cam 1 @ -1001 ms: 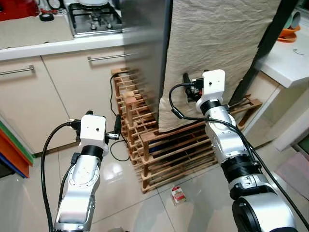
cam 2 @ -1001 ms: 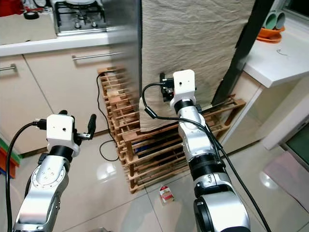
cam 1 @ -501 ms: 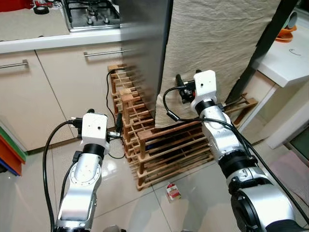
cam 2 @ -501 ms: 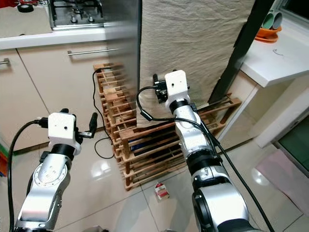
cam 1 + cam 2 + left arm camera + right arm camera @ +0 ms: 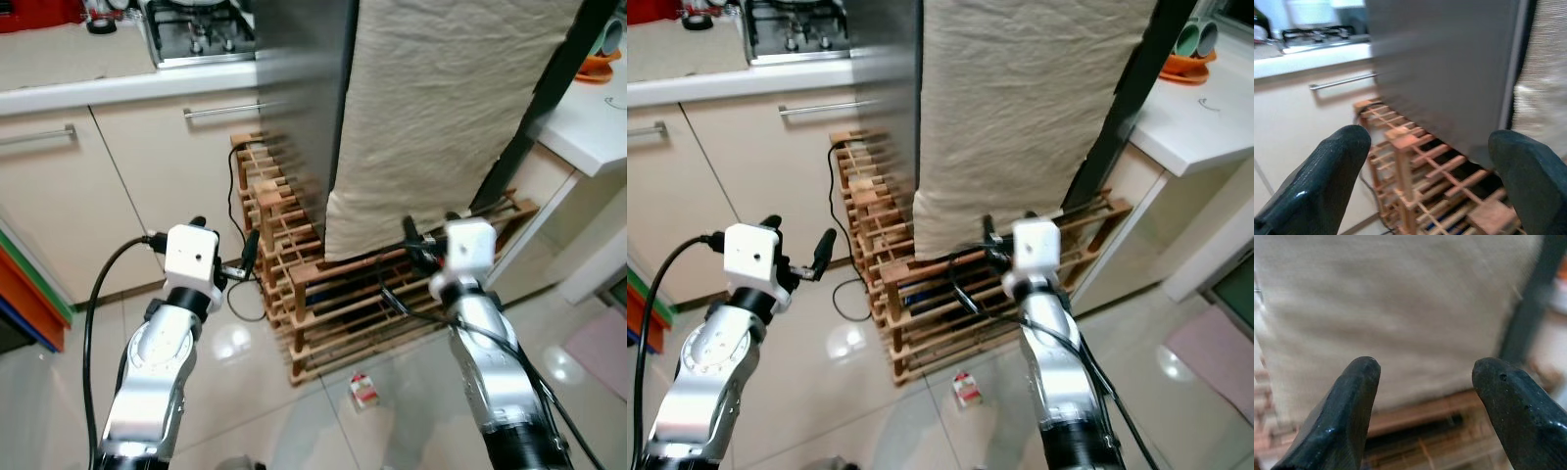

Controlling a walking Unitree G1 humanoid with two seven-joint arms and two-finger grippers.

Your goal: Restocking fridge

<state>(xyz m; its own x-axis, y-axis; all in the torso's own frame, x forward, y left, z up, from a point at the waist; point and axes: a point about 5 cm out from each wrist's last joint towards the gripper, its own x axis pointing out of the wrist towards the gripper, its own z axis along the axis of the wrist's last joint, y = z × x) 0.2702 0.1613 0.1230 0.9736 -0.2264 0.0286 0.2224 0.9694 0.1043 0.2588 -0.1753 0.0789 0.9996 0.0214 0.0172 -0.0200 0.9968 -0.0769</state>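
I have both arms raised in front of me with nothing in either; the left gripper (image 5: 1425, 166) has its jaws spread wide and empty, and the right gripper (image 5: 1425, 396) likewise has its jaws apart on nothing; straight ahead of the left jaws stands the steel fridge (image 5: 299, 88), its door closed as far as I can judge, so I read this as the approach before any restocking; ahead of the right jaws hangs a beige cloth (image 5: 441, 108) draped down the fridge's side, its lower edge resting over a wooden rack (image 5: 343, 304) that sits on the floor beneath and beyond both jaws; a black cable (image 5: 235, 196) trails down past the rack's far corner, near the left jaws' side; on the tiles below the right arm lies a small red-and-white carton (image 5: 364, 392), well apart from either jaw, and it may be stock to pick up, though I cannot tell; I see no handle on the fridge yet, so the jaws held wide look ready for one
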